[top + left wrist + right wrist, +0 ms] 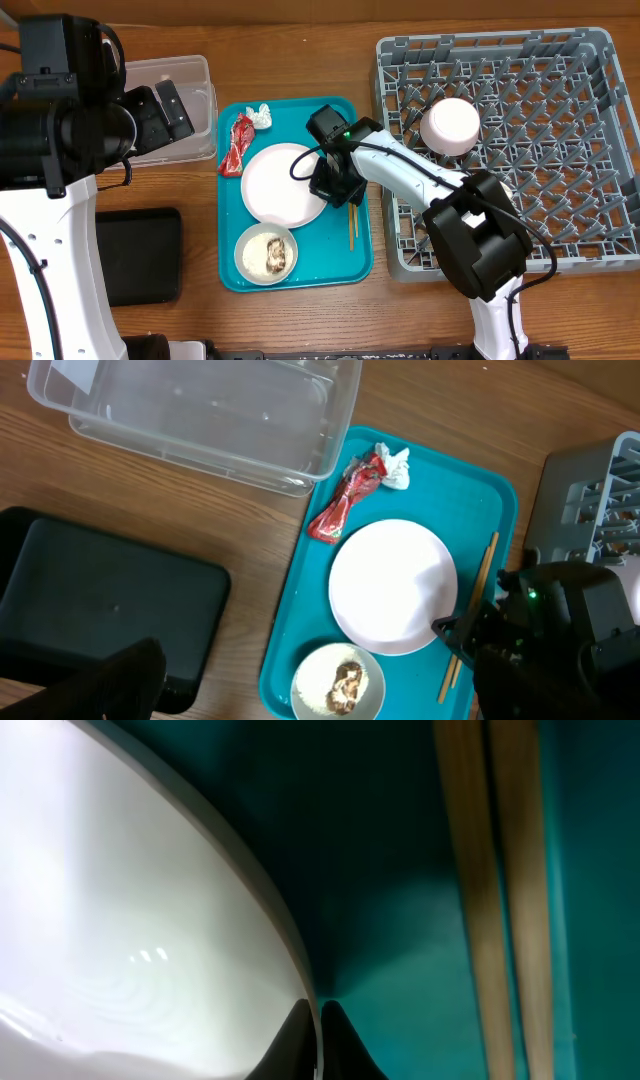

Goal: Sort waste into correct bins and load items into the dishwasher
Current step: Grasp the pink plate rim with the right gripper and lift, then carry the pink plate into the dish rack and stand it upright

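Here the right gripper (319, 1035) pinches the large plate (280, 185) at its rim nearest the teal tray's (345, 265) right edge, chopsticks (352, 228) lying alongside; the left gripper (165, 108) hangs spread, farther off.

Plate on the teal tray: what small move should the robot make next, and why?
Probably a slight lift of the plate. The right hand looks pinched shut on its rim, the plate lies flat on the teal tray, and the chopsticks lie just beside, so raising it straight up should clear them before heading to the grey rack.
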Available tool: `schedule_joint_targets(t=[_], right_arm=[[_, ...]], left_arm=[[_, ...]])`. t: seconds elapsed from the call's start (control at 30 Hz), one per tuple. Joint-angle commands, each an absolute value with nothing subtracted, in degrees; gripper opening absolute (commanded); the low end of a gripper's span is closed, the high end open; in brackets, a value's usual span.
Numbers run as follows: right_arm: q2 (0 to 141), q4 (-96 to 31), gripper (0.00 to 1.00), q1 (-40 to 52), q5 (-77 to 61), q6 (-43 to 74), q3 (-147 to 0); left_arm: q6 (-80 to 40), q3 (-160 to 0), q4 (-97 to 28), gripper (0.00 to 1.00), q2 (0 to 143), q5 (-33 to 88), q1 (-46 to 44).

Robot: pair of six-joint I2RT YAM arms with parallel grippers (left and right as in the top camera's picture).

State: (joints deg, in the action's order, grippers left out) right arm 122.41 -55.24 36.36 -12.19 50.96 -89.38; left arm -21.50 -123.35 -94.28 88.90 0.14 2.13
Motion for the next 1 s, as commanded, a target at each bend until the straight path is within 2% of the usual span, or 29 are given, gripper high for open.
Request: schedule_joint_targets(t=[0.0, 0.33, 0.5, 0.67, 0.97], right_arm=[[119.98, -55.88, 0.04, 36.14, -9.02, 49.28, -90.08], [105.41, -56.10, 0.04, 36.12, 8.34, 44.69, -90.13], [95.02, -57.04, 0.04, 33.30, 24.60, 43.00, -90.13], [89.34, -58.59, 0.04, 22.90, 33.04, 35.64, -90.13], [91.55, -62.54, 0.04, 1.58, 39.11, 34.02, -90.06]], left_arm=[[-21.89, -123.46, -94.11, 1.00, 88.92, -0.60, 2.24], [-21.89, -123.46, -94.11, 1.00, 88.92, -0.60, 2.24], [-21.89, -123.46, -94.11, 1.00, 88.92, -0.60, 2.24], [-21.89, -123.46, -94.11, 1.00, 88.92, -0.58, 2.24], [-21.89, -123.46, -94.11, 1.00, 88.92, -0.60, 2.24]])
